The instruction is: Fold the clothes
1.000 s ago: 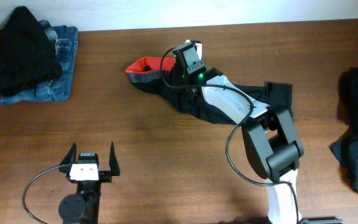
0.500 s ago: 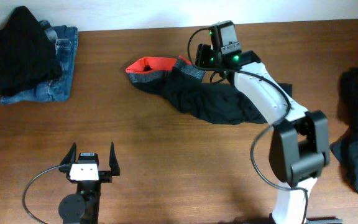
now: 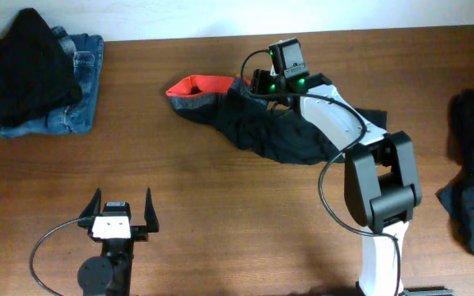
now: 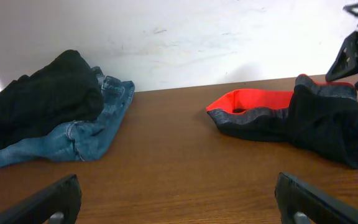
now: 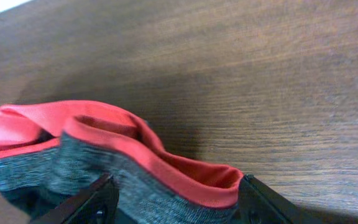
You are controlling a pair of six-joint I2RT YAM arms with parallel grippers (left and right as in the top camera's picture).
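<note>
Right arm's shifted a little to the right over the red waistband [image 3: 197,85] since a second ago. Nearest me, left gripper [image 3: 123,201] sits spread wide, empty. Mid-table the black trousers [image 3: 282,140] lie crumpled. The right gripper [image 5: 178,194] straddles the band with fingers apart, not pinching. I'd grab both layers low and pull flat before folding. The jeans [image 3: 79,107] are stacked far left.
</note>
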